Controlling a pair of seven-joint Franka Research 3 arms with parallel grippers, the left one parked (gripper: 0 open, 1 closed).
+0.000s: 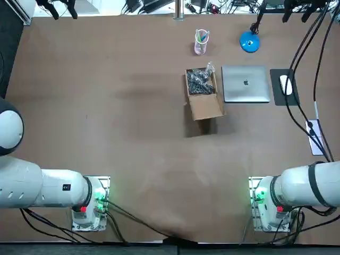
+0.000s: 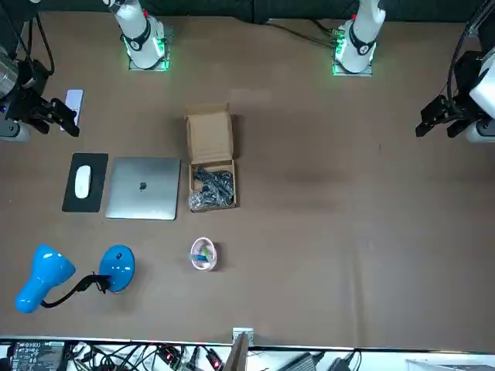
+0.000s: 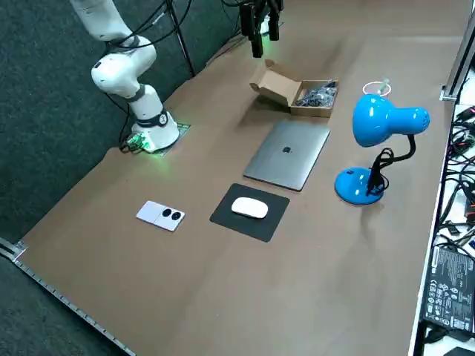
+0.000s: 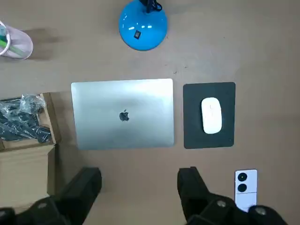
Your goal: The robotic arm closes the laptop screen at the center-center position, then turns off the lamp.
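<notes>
Front view has the laptop (image 2: 143, 188) sitting left of centre in the frame, lid flat down with the logo facing up, so I'd say the closing step is basically done already. That leaves the lamp (image 2: 46, 280), the blue one in the lower left corner of that same frame, with its round base (image 2: 117, 264) just right of the head. Can't tell from any shot whether the bulb is lit. The right gripper (image 4: 138, 187) hangs over the table near the left edge of the front frame, higher in the picture than the mouse pad (image 2: 85, 182), fingers spread apart with nothing between them. The wrist shot shows a little switch (image 4: 137, 34) on top of the base, so my guess is the next move is to travel across to it and press straight down with a fingertip, gently enough that the lamp doesn't skid
</notes>
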